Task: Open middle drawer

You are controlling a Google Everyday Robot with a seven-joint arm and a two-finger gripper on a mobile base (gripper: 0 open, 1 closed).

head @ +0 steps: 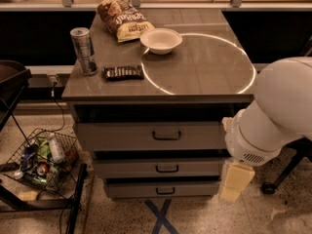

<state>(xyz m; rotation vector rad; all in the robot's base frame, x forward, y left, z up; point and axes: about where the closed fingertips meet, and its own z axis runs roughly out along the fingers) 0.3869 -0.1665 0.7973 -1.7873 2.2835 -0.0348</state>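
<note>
Looking at the one camera view, the middle drawer (126, 168) sits in the lower middle of the frame, between the taller top drawer (117, 136) and the lowest drawer (131, 190). It looks shut. Its small dark handle (167, 168) faces out, ready for a pull. The gripper (236, 180) hangs at the lower right, beside the cabinet's edge and away from that handle, probably low to line up with the drawers. It is wide open
</note>
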